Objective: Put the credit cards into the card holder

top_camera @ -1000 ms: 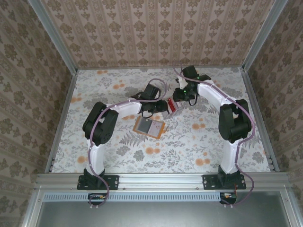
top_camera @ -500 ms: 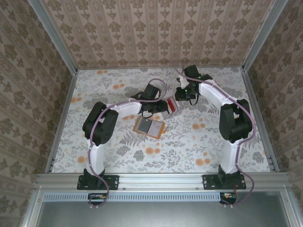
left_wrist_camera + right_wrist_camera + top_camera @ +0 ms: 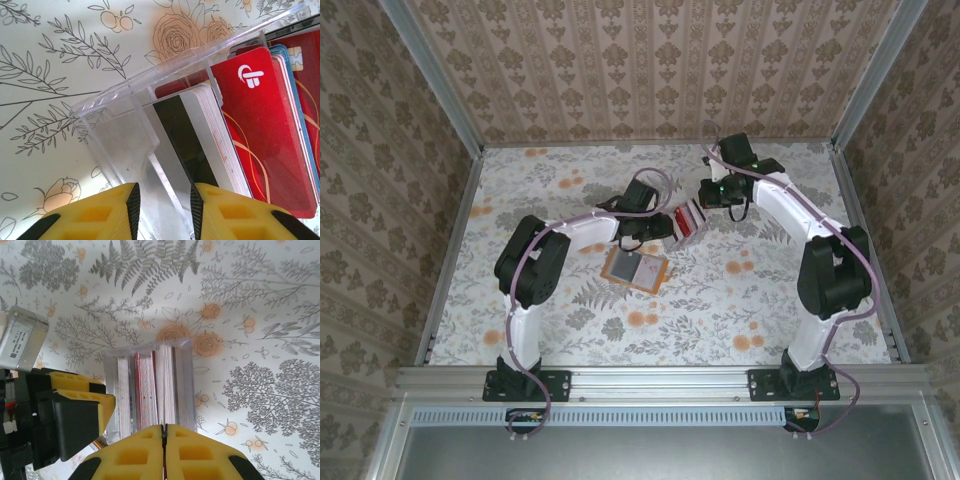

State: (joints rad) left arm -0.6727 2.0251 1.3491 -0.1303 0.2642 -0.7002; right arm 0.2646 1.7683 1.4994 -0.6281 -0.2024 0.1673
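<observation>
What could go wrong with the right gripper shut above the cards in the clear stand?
1. The right gripper is shut in the air above the top edges of tightly packed credit cards. It may pinch two, or none; I cannot tell which.
2. The left gripper seems to hold the clear stand by one end only. Lifting a tight card could twist the stand and spill the rest.

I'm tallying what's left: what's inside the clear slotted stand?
The clear stand holds credit cards: a white stack with a dark stripe, then red ones. Its end compartment looks empty. Faces behind the front cards are covered.
</observation>
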